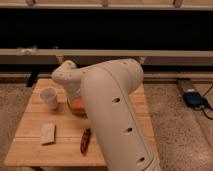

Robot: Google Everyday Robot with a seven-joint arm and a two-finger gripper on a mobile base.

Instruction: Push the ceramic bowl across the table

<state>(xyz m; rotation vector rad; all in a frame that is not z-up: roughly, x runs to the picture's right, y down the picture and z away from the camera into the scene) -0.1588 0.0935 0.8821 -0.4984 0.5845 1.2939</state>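
Observation:
The ceramic bowl (76, 105) is glossy orange-red and sits near the middle of the light plank table (35, 147). Only its left part shows; the rest is hidden behind my big white arm (112, 110). My gripper (72, 95) reaches down from the wrist (66, 75) onto the bowl's left side, close to the rim. My arm covers most of it.
A small white cup (49, 97) stands just left of the bowl. A pale block (48, 133) lies front left and a red-brown stick-like thing (85, 141) front centre. A blue device (192, 98) lies on the floor to the right. A dark wall with a ledge runs behind.

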